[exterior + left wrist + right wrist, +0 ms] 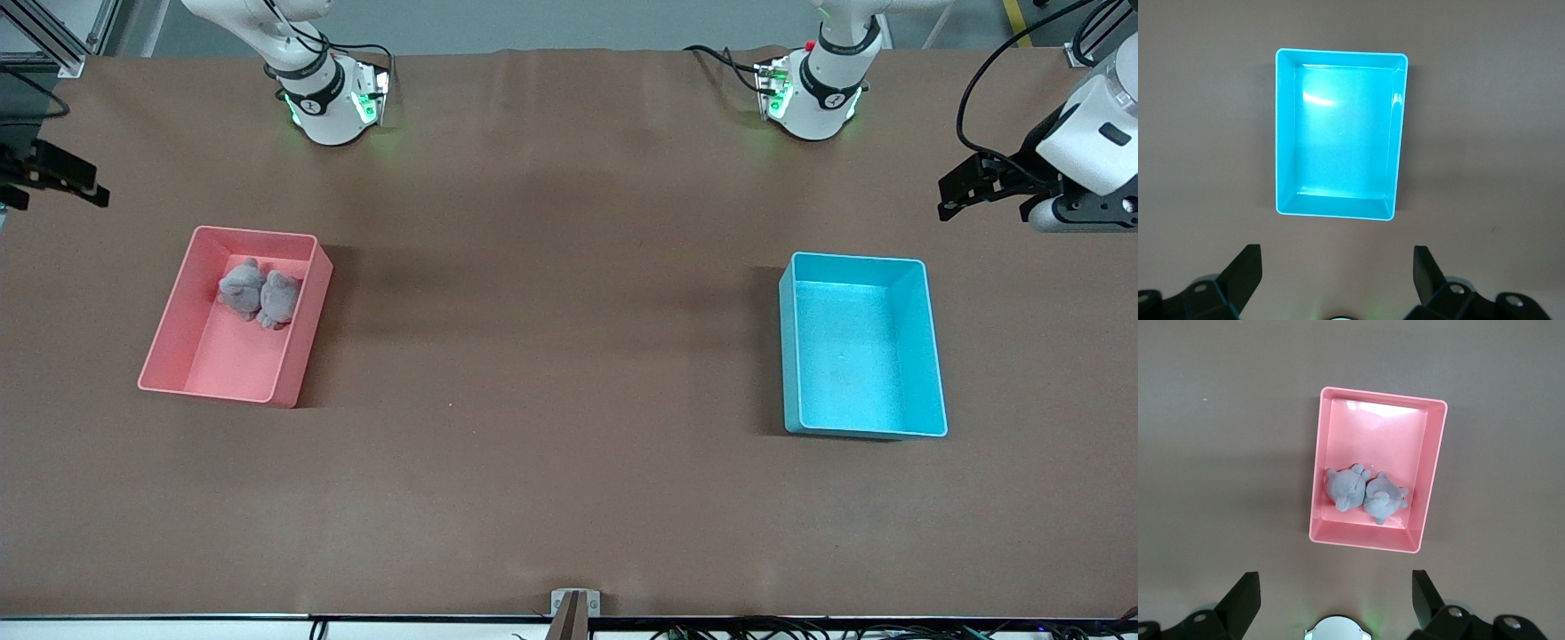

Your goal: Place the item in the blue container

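The blue container [788, 356], a light-blue bin, stands empty toward the left arm's end of the table; it shows in the left wrist view as the same bin [1286, 133]. Two grey plush toys [259, 296] lie side by side in a pink bin [218, 391] toward the right arm's end, also seen as the toys [1365, 495] in the pink bin [1368, 544]. My left gripper [948, 199] [1336, 260] hangs open and empty over the table end past the blue container. My right gripper [84, 185] [1335, 583] hangs open and empty over the table end past the pink bin.
The two arm bases [329, 98] [813, 93] stand along the table edge farthest from the front camera, with cables beside them. A small metal bracket [574, 604] sits at the nearest table edge. Brown tabletop [551, 338] stretches between the two bins.
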### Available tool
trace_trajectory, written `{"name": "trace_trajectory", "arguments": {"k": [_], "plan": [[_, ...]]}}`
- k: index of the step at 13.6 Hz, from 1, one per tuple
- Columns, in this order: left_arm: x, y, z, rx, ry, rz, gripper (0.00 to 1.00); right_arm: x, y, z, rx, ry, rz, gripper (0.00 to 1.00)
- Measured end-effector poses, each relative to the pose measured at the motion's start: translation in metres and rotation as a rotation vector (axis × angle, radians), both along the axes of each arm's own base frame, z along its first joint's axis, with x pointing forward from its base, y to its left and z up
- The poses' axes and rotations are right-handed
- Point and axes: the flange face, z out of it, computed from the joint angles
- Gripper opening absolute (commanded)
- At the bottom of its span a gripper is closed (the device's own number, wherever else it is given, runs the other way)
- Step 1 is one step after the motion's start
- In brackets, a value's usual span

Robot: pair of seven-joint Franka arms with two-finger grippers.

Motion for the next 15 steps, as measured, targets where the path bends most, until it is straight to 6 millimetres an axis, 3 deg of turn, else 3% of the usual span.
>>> {"name": "trace_trajectory", "arguments": {"k": [3,6,8,11,15], "plan": [[0.001,0.0,0.0,0.0,-0.003,0.0,1.0,0.039,-0.012,-0.065,-0.006,0.051,-0.017,1.0],[0.001,0.0,0.0,-0.001,-0.004,0.001,1.0,0.045,-0.025,-0.116,-0.012,0.079,-0.08,1.0],[0.001,0.001,0.001,-0.001,-0.006,0.002,1.0,0.033,-0.041,-0.153,-0.012,0.082,-0.127,1.0],[0.001,0.002,0.001,-0.001,-0.007,0.003,1.0,-0.002,-0.064,-0.212,-0.006,0.078,-0.181,1.0],[0.001,0.002,0.002,-0.001,-0.008,0.004,1.0,-0.046,-0.056,-0.287,-0.013,0.037,-0.222,1.0]]}}
